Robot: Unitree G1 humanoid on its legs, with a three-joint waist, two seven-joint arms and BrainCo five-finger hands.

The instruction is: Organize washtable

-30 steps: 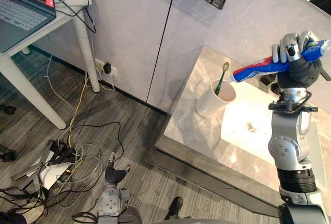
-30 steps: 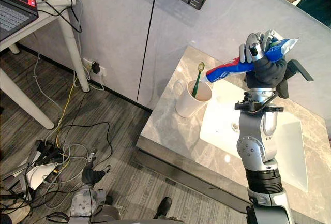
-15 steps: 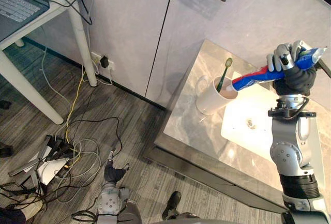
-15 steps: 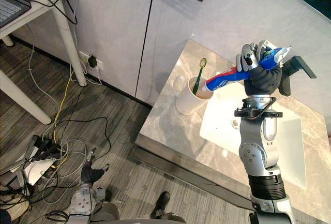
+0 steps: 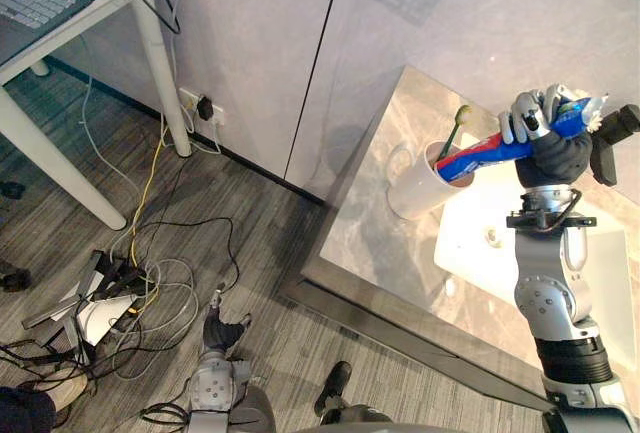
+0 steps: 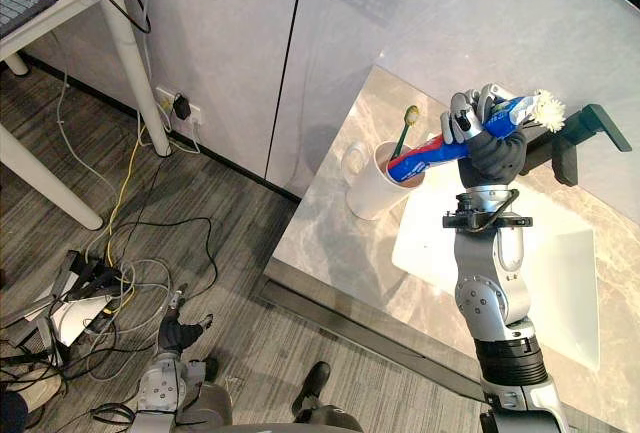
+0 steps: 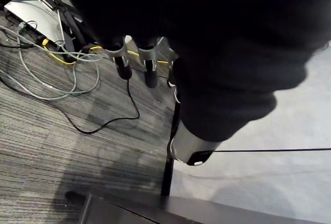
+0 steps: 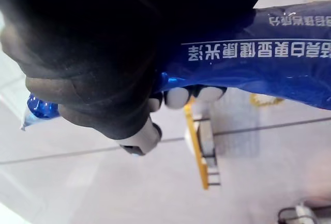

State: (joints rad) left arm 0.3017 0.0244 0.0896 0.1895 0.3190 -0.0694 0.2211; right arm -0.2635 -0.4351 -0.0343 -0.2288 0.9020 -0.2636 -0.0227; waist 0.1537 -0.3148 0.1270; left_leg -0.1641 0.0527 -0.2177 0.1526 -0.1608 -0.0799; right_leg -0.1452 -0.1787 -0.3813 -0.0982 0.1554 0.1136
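The toothpaste tube (image 5: 487, 151) has come down toward the mug (image 5: 415, 191): its cap end, earlier just beside the rim, now sits at the mug's mouth. Nearest, well apart from the mug and low over the cable-strewn floor (image 5: 150, 243), the left hand (image 5: 222, 333) hangs with relaxed, partly curled fingers (image 7: 123, 62). The white mug stands on the marble bench (image 5: 365, 238), just beside the white basin (image 5: 470, 253), with a toothbrush (image 5: 456, 125) leaning upright in it. Above and beyond the mug, the right hand (image 5: 545, 141) has its fingers curled round the tube's upper half. The tube's long axis slants, cap end down into the mug and crimped end raised away from it.
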